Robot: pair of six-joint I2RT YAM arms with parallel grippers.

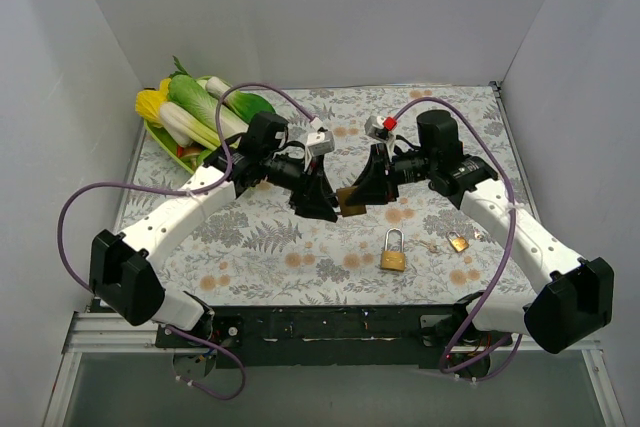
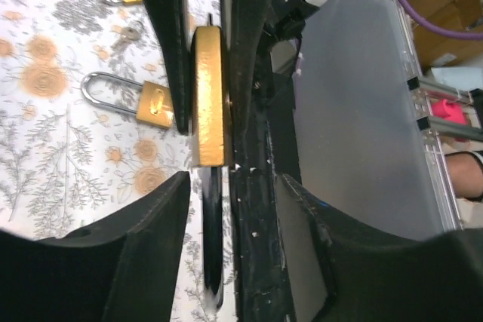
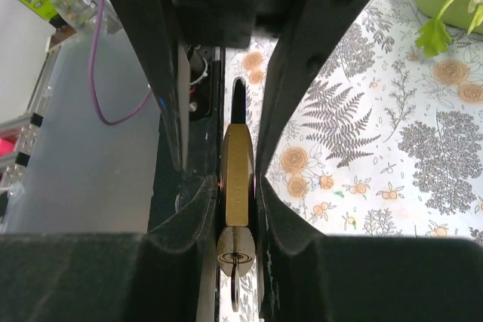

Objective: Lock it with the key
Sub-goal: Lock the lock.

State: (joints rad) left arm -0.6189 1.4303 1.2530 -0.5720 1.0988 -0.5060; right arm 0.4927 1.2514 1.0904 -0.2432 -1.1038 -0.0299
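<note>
- Nearest the arm bases, a second padlock (image 1: 393,260) lies flat on the floral worktop (image 1: 300,267), right of centre, with its shackle pointing toward the far side.
- Just right of it lie a loose key (image 2: 130,33) and then a small padlock (image 1: 458,243). All three are clear of both arms.
- A little farther in, over the middle of the worktop, the two arms meet nose to nose. The brass padlock (image 2: 210,96) sits between them, raised off the cloth.
- The right tool (image 3: 238,194) is closed down to the width of the brass body. One finger presses on each broad face at the keyhole end, so it has firm hold of the padlock.
- The key (image 3: 235,288) sits in the keyhole on the padlock's end face, facing the right wrist camera and lying in the slot between that tool's fingers. I cannot tell whether the fingers touch the key itself.
- The left tool (image 2: 235,177) comes in from the opposite end. Its fingers stand apart, wider than the lock, either side of the shackle end.
- From the left wrist, only a thin dark strip, which looks like the shackle seen edge-on, runs down the gap, with space on both sides. This tool clamps nothing that shows.
- Both wrist views see the shackle edge-on and in shadow, so I cannot tell whether it is pushed home in the body.
- Farthest off, in the back left corner, a green tray (image 1: 170,147) holds leafy vegetables (image 1: 195,107), well apart from the lock but close beside the left arm.
</note>
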